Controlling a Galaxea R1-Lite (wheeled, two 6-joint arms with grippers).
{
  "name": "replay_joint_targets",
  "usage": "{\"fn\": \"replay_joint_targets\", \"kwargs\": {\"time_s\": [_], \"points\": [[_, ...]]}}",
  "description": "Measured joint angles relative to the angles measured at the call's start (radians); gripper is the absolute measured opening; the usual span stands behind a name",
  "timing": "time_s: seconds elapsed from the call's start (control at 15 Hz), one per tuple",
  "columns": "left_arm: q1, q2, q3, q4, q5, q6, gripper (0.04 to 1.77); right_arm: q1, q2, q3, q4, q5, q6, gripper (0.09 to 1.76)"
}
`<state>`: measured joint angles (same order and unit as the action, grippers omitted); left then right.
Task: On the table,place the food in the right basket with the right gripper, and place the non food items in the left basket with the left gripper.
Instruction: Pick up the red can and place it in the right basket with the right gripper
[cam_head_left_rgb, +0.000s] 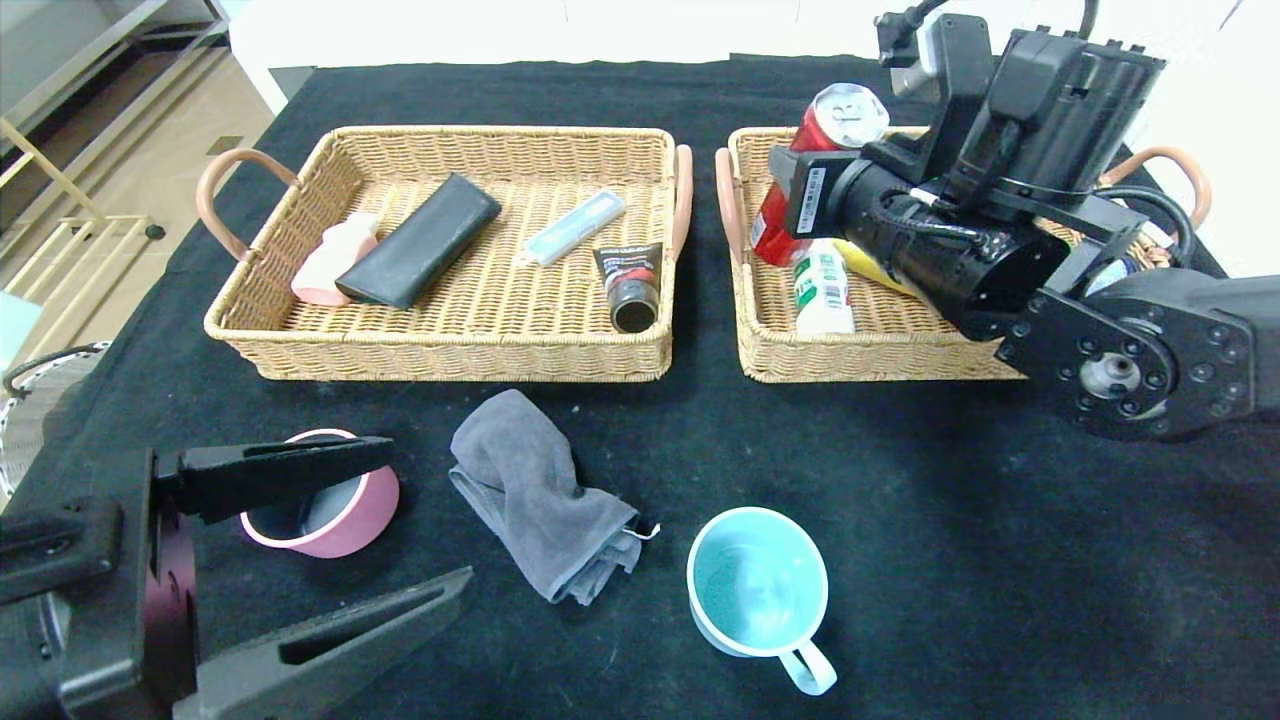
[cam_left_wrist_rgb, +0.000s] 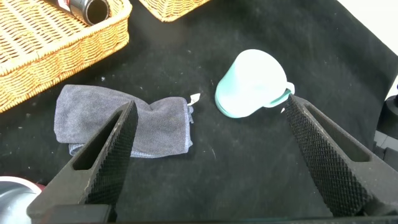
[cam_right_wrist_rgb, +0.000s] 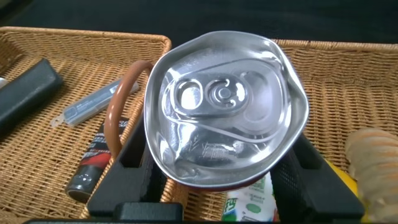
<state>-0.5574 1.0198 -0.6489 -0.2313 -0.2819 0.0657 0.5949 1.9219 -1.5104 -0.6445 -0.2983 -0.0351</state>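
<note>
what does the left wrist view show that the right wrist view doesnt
Only the left wrist view: the open left gripper over the black table, the grey cloth and the light blue cup.

Only the right wrist view: the right gripper shut on the dented red can over the right basket, a white bottle, the black case and the flat pale blue packet.

Both: the left basket and the black tube in it.

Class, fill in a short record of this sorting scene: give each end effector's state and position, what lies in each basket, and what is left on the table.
right end effector: shut on the red drink can, over the right basket
left end effector: open, near the grey cloth
left basket: pink bottle, black case, pale blue stick, dark tube
right basket: white bottle, yellow item
table: pink bowl, grey cloth, light blue mug
</note>
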Motion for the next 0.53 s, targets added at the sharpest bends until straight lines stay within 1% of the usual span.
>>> {"fn": "replay_joint_targets", "kwargs": {"time_s": [0.53], "points": [[0.002, 0.002, 0.003, 0.001, 0.000, 0.000, 1.72, -0.014, 0.039, -0.021, -0.006, -0.003, 0.000, 1.01]]}}
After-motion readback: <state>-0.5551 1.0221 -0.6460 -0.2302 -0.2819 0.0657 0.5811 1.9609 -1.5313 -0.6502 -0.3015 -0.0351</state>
